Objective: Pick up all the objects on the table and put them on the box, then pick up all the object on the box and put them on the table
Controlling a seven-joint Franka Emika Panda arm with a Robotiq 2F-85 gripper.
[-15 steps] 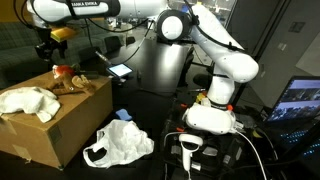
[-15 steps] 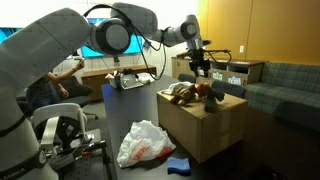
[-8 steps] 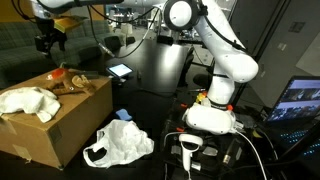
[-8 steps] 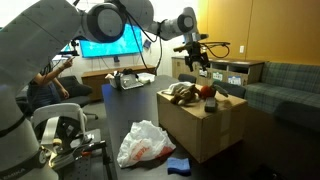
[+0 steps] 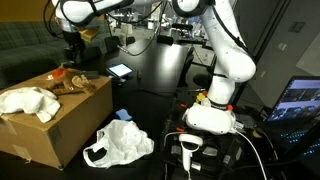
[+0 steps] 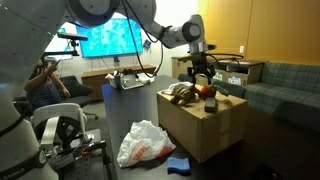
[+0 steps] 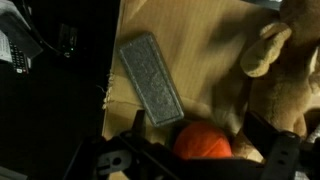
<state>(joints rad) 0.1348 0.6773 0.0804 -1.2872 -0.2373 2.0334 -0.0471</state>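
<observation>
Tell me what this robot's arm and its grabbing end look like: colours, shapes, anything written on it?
The arm is a chain of thick, rounded white tubes with darker rings at the joints, rising from a bulbous white base. At its tip sits a black pincer with two dark, chunky fingers. Any lettering is too small to read here.

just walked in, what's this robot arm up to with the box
The arm's gripper hovers open over the cardboard box, holding nothing. An orange-red piece lies on the box right below it, and a white cloth and a brown piece are on top too. A white plastic bag and a flat blue square lie on the black table.
</observation>
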